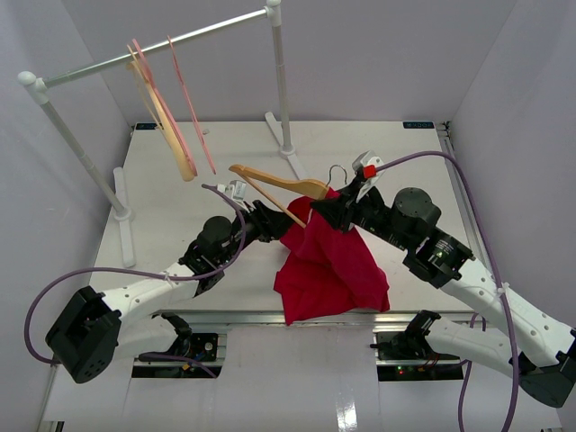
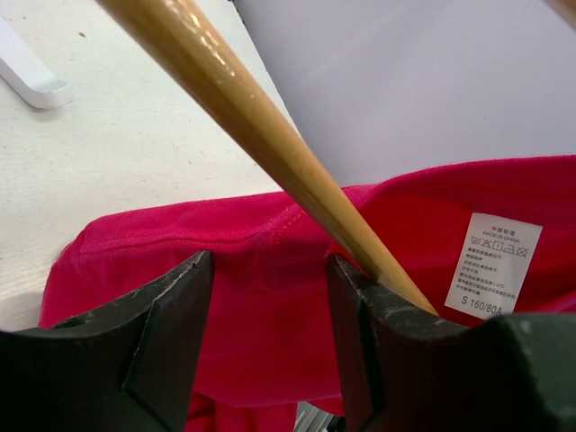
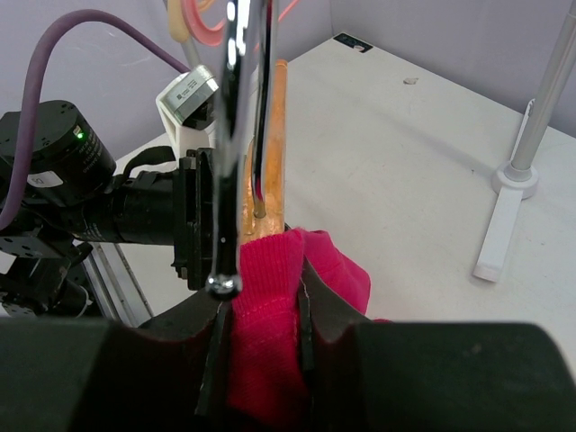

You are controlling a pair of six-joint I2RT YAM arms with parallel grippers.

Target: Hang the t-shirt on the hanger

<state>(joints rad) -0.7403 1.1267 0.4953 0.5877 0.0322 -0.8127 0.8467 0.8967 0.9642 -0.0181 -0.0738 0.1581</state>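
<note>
In the top view a white worktop (image 1: pixel 409 166) is sitting between pale grey walls (image 1: pixel 378 54). A clothes rail (image 1: pixel 162 49) on white posts is standing at the back, carrying thin pink hangers (image 1: pixel 191 108) and a thick pale wooden one (image 1: pixel 173 135). The left arm (image 1: pixel 153 288) is reaching up and inward from the near left, and the right arm (image 1: pixel 468 270) is bending in from the near right. Their end effectors are meeting over the middle. The hanger (image 1: pixel 279 183) is being held above the worktop. Its long axis is running left to right, and its metal hook (image 1: pixel 337 171) is pointing toward the back. The t-shirt (image 1: pixel 328 265) is hanging from its right end, drooping toward the near edge.

In the left wrist view the left end effector (image 2: pixel 270 265) is standing with its fingers (image 2: pixel 171 333) apart. Red cloth is showing beyond the gap. The hanger's straight bar is slanting down from the upper left and lying against the right-hand finger, beside the shirt's white label (image 2: pixel 493 265).

In the right wrist view the right end effector (image 3: pixel 261 306) is pinching a fold of the t-shirt's ribbed edge. The hook is rising just in front.
</note>
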